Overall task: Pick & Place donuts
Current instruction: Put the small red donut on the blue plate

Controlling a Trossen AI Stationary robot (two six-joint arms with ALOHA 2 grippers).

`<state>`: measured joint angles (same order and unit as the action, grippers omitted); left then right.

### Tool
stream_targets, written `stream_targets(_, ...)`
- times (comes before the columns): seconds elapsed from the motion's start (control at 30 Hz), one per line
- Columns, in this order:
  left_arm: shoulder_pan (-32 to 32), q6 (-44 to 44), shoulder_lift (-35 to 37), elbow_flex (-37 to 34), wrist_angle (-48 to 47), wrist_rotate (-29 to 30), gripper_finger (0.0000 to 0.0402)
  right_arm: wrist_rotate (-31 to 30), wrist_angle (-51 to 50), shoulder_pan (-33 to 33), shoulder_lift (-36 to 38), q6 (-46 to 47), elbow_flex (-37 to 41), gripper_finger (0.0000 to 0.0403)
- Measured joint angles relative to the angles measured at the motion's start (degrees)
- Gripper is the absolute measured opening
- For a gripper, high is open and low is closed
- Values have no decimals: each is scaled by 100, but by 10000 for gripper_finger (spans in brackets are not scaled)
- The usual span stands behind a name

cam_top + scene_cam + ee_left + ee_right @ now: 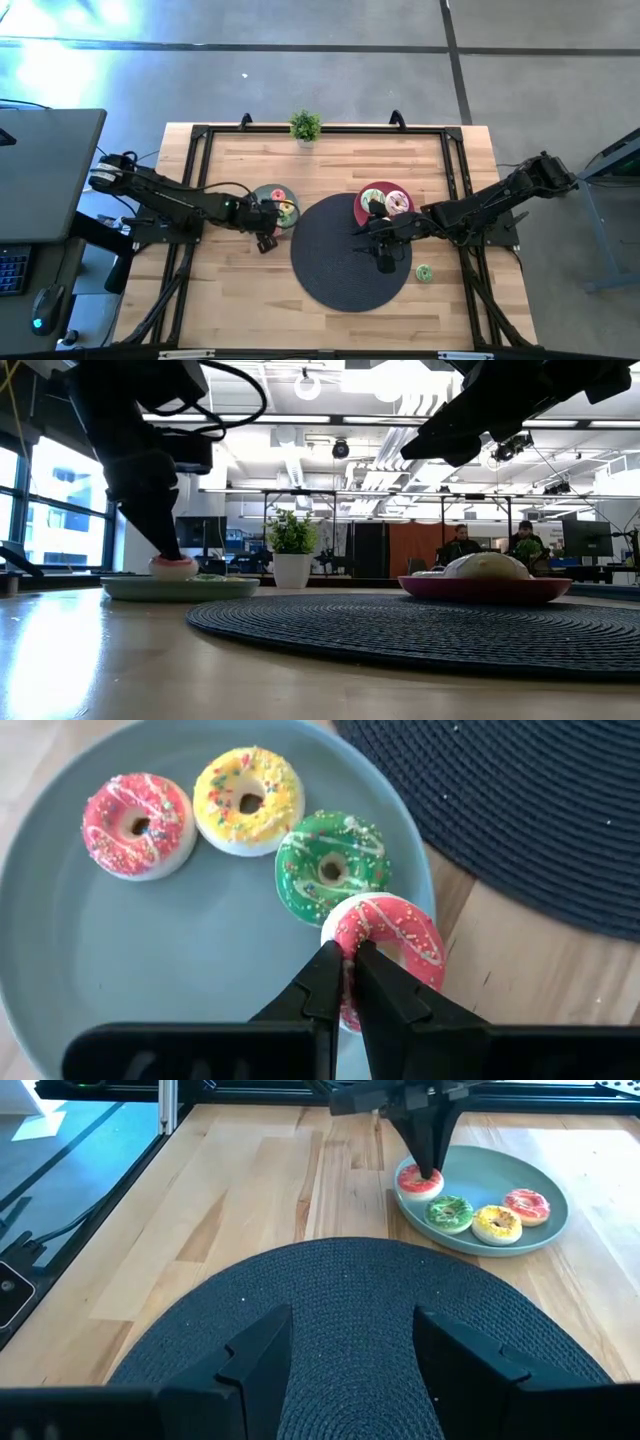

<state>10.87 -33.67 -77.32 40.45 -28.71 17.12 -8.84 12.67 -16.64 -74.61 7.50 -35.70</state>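
Observation:
A grey-green plate [120, 970] holds small donuts: a pink one [138, 825], a yellow one [248, 798] and a green one [332, 868]. A second pink donut [400, 935] is just above the plate's rim next to the black mat. My left gripper [347, 960] stands over the plate [272, 195], pointing down, shut on this second pink donut. My right gripper [355, 1365] hovers open above the black mat [350, 255]. The red plate [364, 192] carries larger donuts [398, 201]. One small green donut [423, 272] lies on the table right of the mat. My left gripper pinches the pink donut's ring [345, 925] between its two fingers, on the side of the ring facing the plate's middle. The fingers [165, 530] come from above, pointing down. The donut [172, 567] is held tilted, a little above the plate's rim area.
A small potted plant [305, 126] stands at the table's far edge. The mat fills the table's middle between the two plates. Bare wood lies near the table's front and left of the grey-green plate. People sit in the room beyond [462, 545].

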Motion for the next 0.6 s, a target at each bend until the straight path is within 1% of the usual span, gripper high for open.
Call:
stream_targets(0.1, 0, -25, 2, 0, -48, 91, 23, 0, -6, 0, -2, -2, -2, 197)
stream_targets(0.27, 0, -255, -160, -4, -584, 150, 23, 0, -11, 0, -2, -2, -2, 197)
stream_targets(0.4, 0, -256, -251, -4, -478, -8, 26, 0, -13, 0, -2, -2, -2, 197)
stream_targets(0.5, 0, -85, -251, -4, -298, -77, 41, 0, -15, 0, -2, -2, -2, 197)
stream_targets(0.6, 0, 58, -251, -4, -105, -40, 68, 112, -21, -17, -2, -2, -2, 197)
